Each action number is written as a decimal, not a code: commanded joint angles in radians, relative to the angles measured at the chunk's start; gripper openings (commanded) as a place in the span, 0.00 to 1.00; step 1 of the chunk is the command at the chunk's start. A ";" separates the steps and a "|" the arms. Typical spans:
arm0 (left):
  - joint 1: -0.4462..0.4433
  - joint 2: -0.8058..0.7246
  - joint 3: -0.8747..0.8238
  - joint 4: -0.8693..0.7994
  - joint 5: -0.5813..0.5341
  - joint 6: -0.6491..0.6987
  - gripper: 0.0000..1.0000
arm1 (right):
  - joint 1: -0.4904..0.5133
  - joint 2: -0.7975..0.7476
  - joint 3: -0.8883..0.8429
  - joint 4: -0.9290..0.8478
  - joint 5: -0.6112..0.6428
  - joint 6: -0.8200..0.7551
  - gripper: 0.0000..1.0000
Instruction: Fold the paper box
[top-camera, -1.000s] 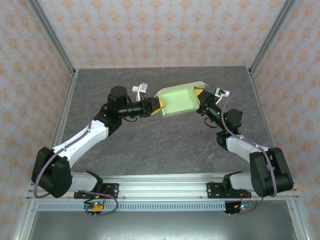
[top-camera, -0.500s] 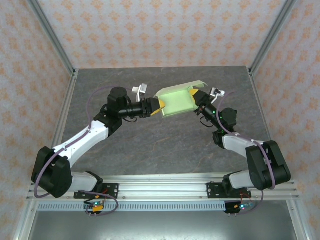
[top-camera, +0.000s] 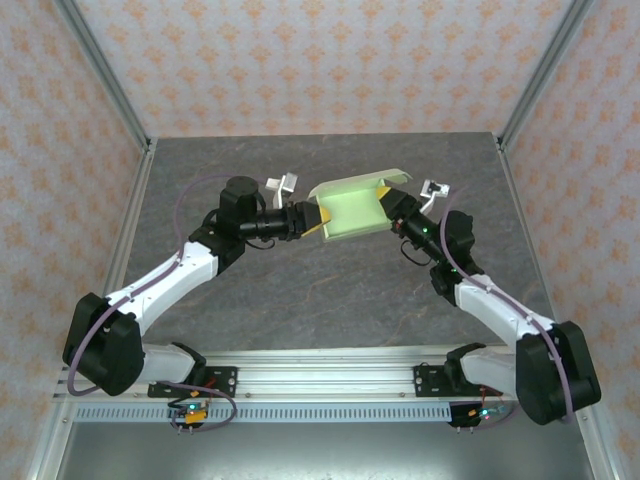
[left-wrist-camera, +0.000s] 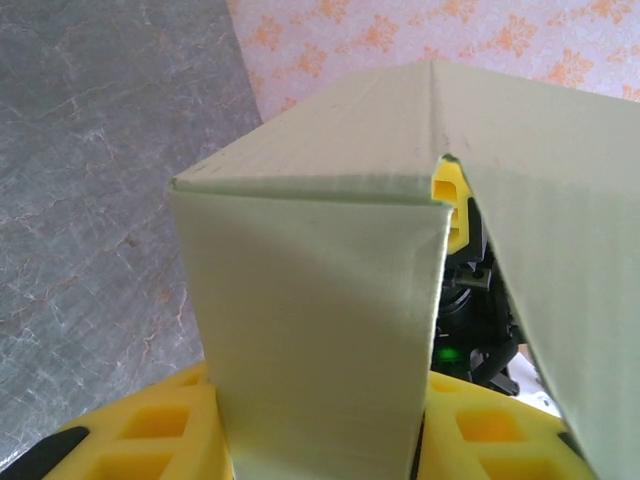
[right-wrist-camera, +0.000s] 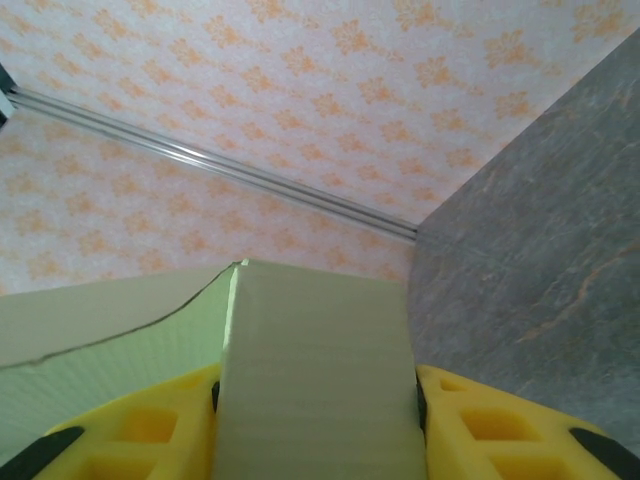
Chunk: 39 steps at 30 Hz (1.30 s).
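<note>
Paper box (top-camera: 352, 208), pale green, walls raised, is pinched by left end effector (top-camera: 317, 218) and right end effector (top-camera: 388, 194).

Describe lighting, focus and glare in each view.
Top external: even, soft light, sharp throughout, no glare on the paper box. Left wrist: the box is very close and evenly lit, with the left gripper's fingers slightly soft. Right wrist: the near card looks soft, the wallpaper is clearer, and there is no glare.

Open table (top-camera: 300, 290) lies in front of and beside the paper box (top-camera: 352, 210), which bridges the gap between left pincer (top-camera: 316, 216) and right pincer (top-camera: 386, 193), while patterned walls (top-camera: 330, 60) and metal corner posts (top-camera: 105, 75) close off the back and sides.
</note>
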 joint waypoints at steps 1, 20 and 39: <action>0.004 -0.039 0.012 -0.018 -0.043 0.054 0.34 | -0.010 -0.014 0.034 -0.123 0.112 -0.105 0.38; -0.028 -0.083 0.010 -0.141 -0.177 0.179 0.35 | 0.076 -0.004 0.086 -0.407 0.409 -0.231 0.41; -0.025 -0.039 0.066 -0.293 -0.274 0.267 0.35 | 0.078 0.007 0.271 -0.740 0.140 -0.622 0.42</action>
